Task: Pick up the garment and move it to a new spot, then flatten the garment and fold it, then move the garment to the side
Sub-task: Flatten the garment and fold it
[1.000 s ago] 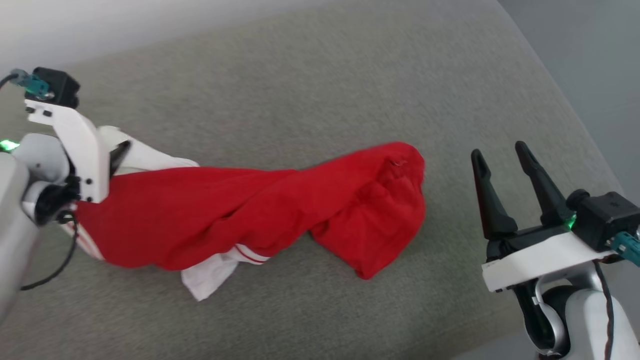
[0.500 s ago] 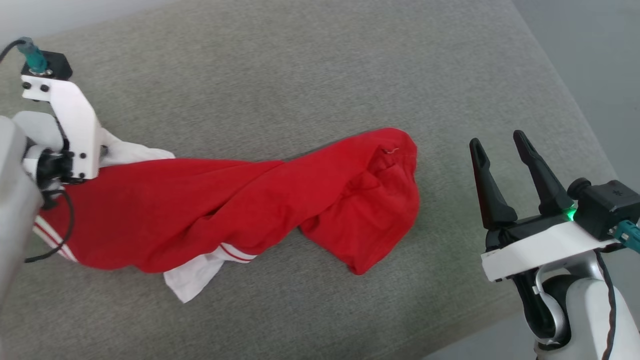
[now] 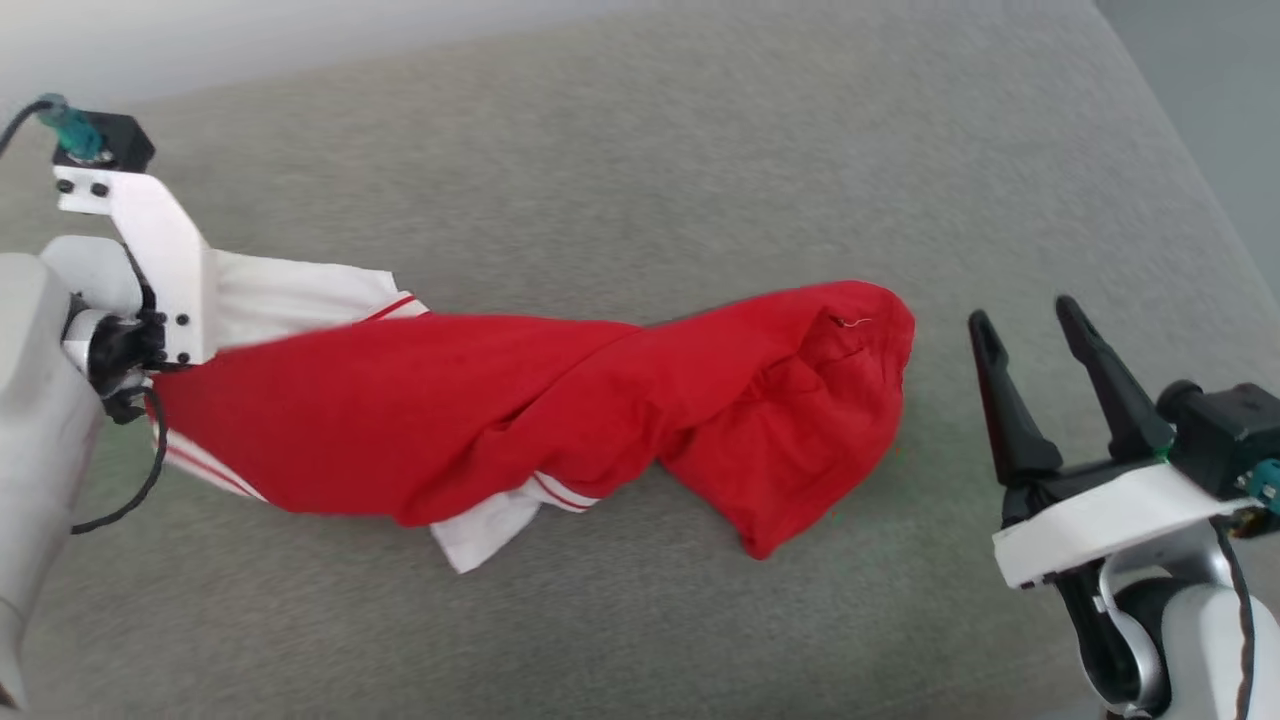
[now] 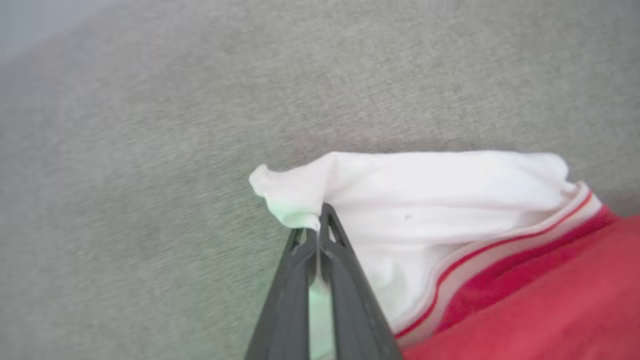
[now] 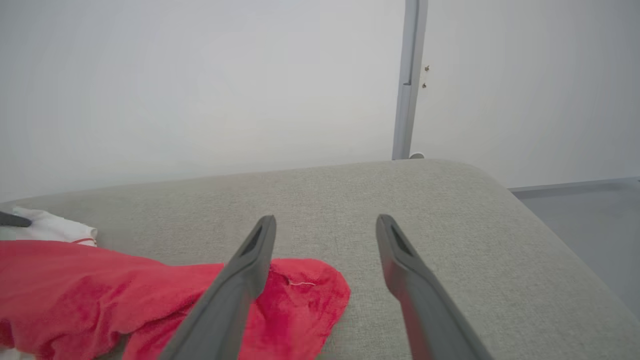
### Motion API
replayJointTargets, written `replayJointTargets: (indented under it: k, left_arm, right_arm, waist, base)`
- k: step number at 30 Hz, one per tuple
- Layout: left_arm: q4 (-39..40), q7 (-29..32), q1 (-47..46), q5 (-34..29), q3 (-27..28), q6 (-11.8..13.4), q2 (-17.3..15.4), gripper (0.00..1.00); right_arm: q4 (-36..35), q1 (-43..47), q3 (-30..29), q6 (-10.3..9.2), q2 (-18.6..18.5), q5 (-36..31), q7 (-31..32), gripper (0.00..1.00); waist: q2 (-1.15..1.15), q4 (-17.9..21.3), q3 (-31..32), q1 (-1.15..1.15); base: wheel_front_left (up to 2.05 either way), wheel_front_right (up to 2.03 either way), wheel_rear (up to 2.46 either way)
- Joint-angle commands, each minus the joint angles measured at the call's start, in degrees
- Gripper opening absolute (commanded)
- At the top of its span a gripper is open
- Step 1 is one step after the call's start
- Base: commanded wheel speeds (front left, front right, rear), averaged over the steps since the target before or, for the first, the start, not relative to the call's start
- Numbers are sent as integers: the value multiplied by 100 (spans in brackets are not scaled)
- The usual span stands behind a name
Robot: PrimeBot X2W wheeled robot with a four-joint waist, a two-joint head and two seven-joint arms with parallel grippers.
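While the left pincer [image 4: 320, 216] clamps a white sleeve end [image 4: 425, 190], the red garment [image 3: 520, 400] lies twisted across what seems a grey cushion [image 3: 640, 170]; dragging could slip that thin pinch. Nearby, the right pincer [image 3: 1020, 312] stands apart, empty.

The work surface is a big grey-green upholstered cushion [image 3: 640, 180] with a coarse woven texture, and its far corner is rounded off. Behind it there's a plain white wall [image 5: 200, 75] with a thin grey vertical strip [image 5: 409, 80] running up it and a couple of tiny dark specks [image 5: 425, 76] just beside that. Past the rounded corner you can see a bit of grey floor [image 5: 590, 210].
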State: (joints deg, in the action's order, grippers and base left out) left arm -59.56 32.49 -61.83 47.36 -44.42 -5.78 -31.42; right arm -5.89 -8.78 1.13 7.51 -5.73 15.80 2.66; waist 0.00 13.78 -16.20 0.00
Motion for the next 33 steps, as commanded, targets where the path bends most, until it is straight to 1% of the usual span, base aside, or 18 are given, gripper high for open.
replayJointTargets:
  k: [1,7,11,15,20,21,22,23,24,28,33]
  left_arm:
    - [-3,-97,120,70,55,47,-65,0]
    - [-41,-271,421,177,169,112,-315,0]
    - [-40,-257,783,313,232,177,-478,0]
    - [8,-240,1173,511,332,240,-530,0]
    - [133,-280,1579,752,445,286,-448,0]
    - [192,-341,1615,765,459,278,-433,36]
    - [245,-408,1636,793,481,280,-424,82]
    - [245,-408,1636,793,481,280,-424,82]
    - [299,-476,1657,816,506,284,-407,100]
    - [633,-883,1710,794,582,290,-390,100]
    - [1309,-1858,1894,643,656,260,-416,100]
  right_arm:
    - [-52,111,-46,-4,-5,-20,75,100]
    - [-104,267,-85,-4,32,-72,230,100]
    - [-156,344,-126,-4,53,-98,305,100]
    - [-185,360,-137,-4,71,-83,362,100]
    - [-148,344,-69,-4,85,-25,425,100]
    - [-134,329,-59,-4,76,-20,433,100]
    - [-104,306,-37,-4,56,0,446,100]
    - [-104,306,-37,-4,56,0,446,100]
    - [-62,285,2,-4,27,29,480,100]
    - [68,227,194,-4,-102,130,619,100]
    - [286,167,571,-4,-351,365,1057,100]
  waist:
    - [0,-340,273,0]
    - [0,-709,512,0]
    - [0,-877,600,0]
    - [0,-986,620,0]
    - [0,-1078,617,0]
    - [0,-1094,622,0]
    - [0,-1112,627,0]
    - [0,-1112,627,0]
    - [0,-1131,634,0]
    - [0,-1231,686,0]
    - [0,-1439,798,0]
  base:
    - [0,0,0]
    - [0,0,0]
    - [0,0,0]
    - [0,0,0]
    - [0,0,0]
    - [0,0,0]
    - [0,0,0]
    - [0,0,0]
    - [0,0,0]
    - [0,0,0]
    - [0,0,0]
